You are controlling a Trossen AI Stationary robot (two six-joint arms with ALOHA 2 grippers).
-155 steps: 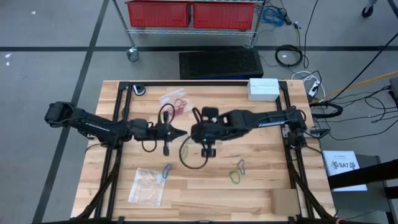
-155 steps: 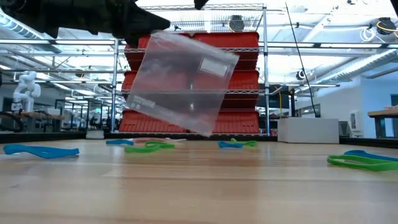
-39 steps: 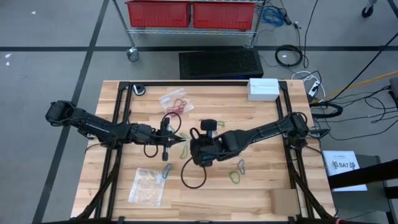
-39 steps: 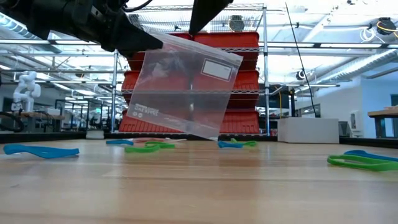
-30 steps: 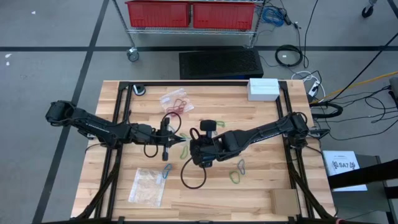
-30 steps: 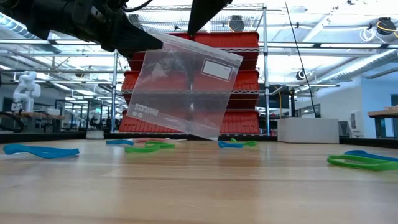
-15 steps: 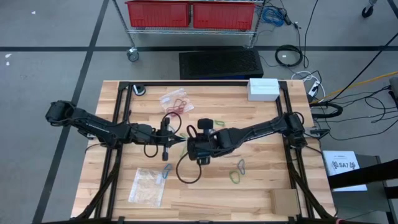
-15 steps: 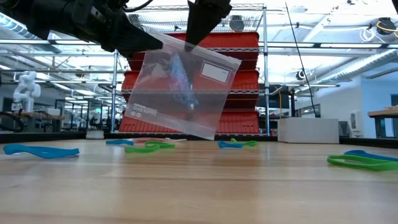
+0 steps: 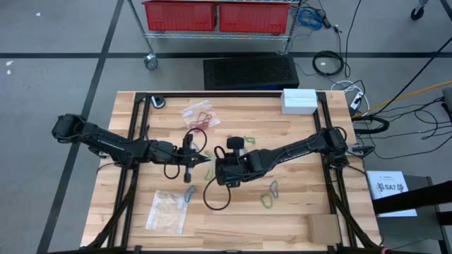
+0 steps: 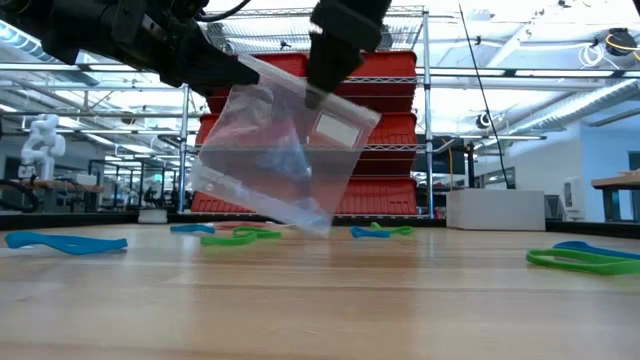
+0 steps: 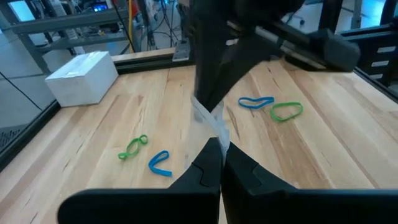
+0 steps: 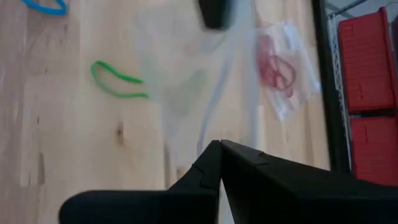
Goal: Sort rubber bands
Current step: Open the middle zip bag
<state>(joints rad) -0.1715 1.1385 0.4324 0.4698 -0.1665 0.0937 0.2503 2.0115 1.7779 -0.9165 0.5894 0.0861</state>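
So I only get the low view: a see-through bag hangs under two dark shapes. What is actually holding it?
Observer: The left gripper. Its wrist view shows it pinched shut on the clear bag.
Operator: And the other dark shape?
Observer: That is the right gripper. The high view shows its arm coming from the table's right side.
Operator: Any other bags?
Observer: Two lie flat: a bag with red bands near the far edge and a second flat bag at the front left.
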